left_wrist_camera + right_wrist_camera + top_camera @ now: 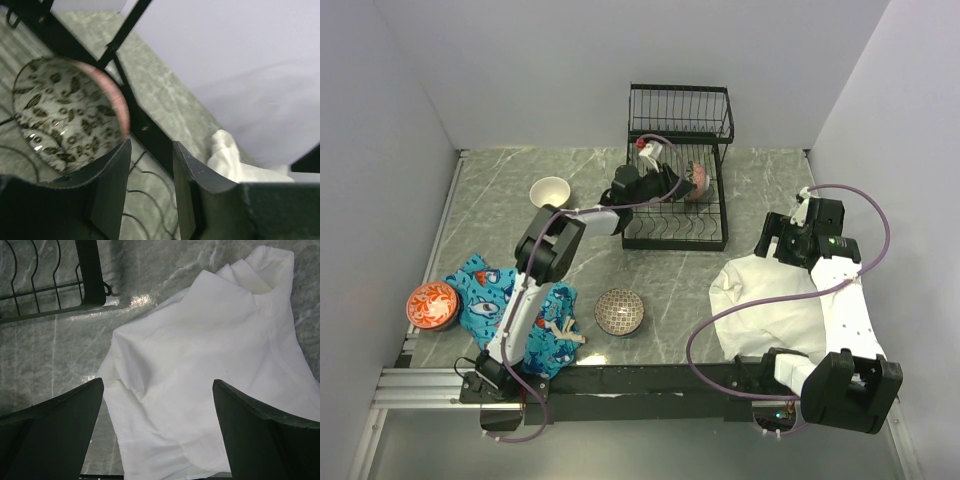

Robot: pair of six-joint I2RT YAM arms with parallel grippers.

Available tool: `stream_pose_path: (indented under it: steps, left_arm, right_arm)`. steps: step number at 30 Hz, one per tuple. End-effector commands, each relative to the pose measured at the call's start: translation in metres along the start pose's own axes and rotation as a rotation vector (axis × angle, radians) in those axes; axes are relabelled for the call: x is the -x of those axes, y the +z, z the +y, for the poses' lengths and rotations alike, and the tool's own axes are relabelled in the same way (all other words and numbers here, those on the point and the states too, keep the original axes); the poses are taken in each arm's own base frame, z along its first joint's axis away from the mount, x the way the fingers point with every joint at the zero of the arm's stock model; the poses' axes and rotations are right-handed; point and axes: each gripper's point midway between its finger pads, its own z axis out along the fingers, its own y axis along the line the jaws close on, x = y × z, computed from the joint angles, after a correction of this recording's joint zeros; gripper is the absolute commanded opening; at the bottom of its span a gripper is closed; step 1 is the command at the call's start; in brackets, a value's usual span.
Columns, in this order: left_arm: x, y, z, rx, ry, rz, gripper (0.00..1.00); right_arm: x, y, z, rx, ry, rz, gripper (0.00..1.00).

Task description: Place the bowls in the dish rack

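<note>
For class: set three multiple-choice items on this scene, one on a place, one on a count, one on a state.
1. The pink-rimmed bowl is: A in the dish rack; B on a cloth; C on the bare table.
2. Bowls outside the rack: A one; B three; C five.
3. The right gripper is: A open; B shut on a bowl; C shut on cloth.
Key: A, it stands in the slots; B, white bowl, patterned bowl, orange bowl; A, jaws wide apart.

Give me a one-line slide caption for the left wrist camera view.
Left pincer, jaws parted, beside a leaf-patterned pink-rimmed bowl standing on edge in the black dish rack.
</note>
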Motion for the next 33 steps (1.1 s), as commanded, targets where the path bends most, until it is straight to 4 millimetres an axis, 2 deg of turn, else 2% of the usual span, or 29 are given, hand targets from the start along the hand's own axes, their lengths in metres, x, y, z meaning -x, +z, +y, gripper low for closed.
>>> stream_pose_path:
  steps: [1,2,10,13,14,16,17,19,20,22,23,24,25,26,27,28,29,30,31,32,33]
  left_arm:
    - [0.050,-0.009,-0.061,-0.118,0.116,-0.060,0.45]
    - [0.053,-0.012,-0.066,-0.120,0.123,-0.060,0.45]
    - [0.020,-0.050,-0.075,-0.107,0.121,0.066,0.45]
    - [0.002,-0.076,-0.087,-0.134,0.182,0.156,0.45]
    - [-0.003,-0.093,-0.098,-0.169,0.257,0.195,0.45]
    - [-0.010,-0.111,-0.104,-0.183,0.353,0.247,0.45]
    - [-0.017,-0.134,-0.108,-0.178,0.464,0.309,0.45]
    - [-0.016,-0.159,-0.110,-0.160,0.594,0.354,0.47]
    - [-0.013,-0.182,-0.116,-0.150,0.677,0.398,0.47]
    - [0.005,-0.205,-0.103,-0.028,0.695,0.428,0.51]
    - [0.014,-0.224,-0.105,0.028,0.676,0.484,0.52]
    - [0.024,-0.233,-0.100,0.078,0.667,0.501,0.55]
    - [0.042,-0.246,-0.084,0.168,0.664,0.507,0.55]
    - [0.063,-0.252,-0.079,0.221,0.685,0.510,0.56]
    - [0.063,-0.266,-0.068,0.277,0.658,0.563,0.59]
    - [0.077,-0.281,-0.048,0.378,0.662,0.578,0.59]
    - [0.091,-0.284,-0.038,0.411,0.702,0.593,0.59]
    - [0.091,-0.295,-0.028,0.447,0.692,0.638,0.59]
    - [0.098,-0.304,-0.014,0.501,0.696,0.659,0.58]
    - [0.107,-0.307,0.003,0.548,0.730,0.692,0.58]
    - [0.109,-0.311,0.014,0.577,0.731,0.718,0.57]
  right_arm:
    - [0.012,-0.001,0.004,0.027,0.005,-0.060,0.98]
    - [0.010,0.000,0.004,0.029,0.010,-0.059,0.98]
    - [0.008,-0.002,0.008,0.050,0.009,-0.069,0.98]
    - [0.009,-0.005,0.011,0.064,-0.001,-0.074,0.98]
    - [0.013,-0.007,0.013,0.072,-0.010,-0.084,0.98]
    - [0.018,-0.009,0.018,0.094,-0.030,-0.090,0.97]
    - [0.027,-0.013,0.022,0.109,-0.056,-0.112,0.97]
    - [0.044,-0.019,0.029,0.125,-0.097,-0.148,0.97]
    - [0.049,-0.019,0.036,0.139,-0.133,-0.157,0.96]
    - [0.061,-0.016,0.045,0.158,-0.204,-0.177,0.96]
    - [0.068,-0.017,0.057,0.183,-0.258,-0.194,0.96]
    - [0.070,-0.010,0.063,0.195,-0.280,-0.180,0.96]
    - [0.081,-0.010,0.072,0.210,-0.318,-0.210,0.96]
    - [0.084,-0.007,0.081,0.228,-0.346,-0.213,0.97]
    - [0.082,0.003,0.095,0.257,-0.378,-0.189,0.98]
    - [0.094,0.004,0.105,0.274,-0.396,-0.220,0.98]
    - [0.099,0.007,0.113,0.291,-0.405,-0.228,0.98]
    - [0.100,0.018,0.119,0.305,-0.404,-0.211,0.99]
    - [0.113,0.018,0.126,0.317,-0.385,-0.239,0.99]
    - [0.113,0.030,0.128,0.320,-0.368,-0.215,0.99]
    - [0.118,0.034,0.130,0.323,-0.355,-0.214,0.99]
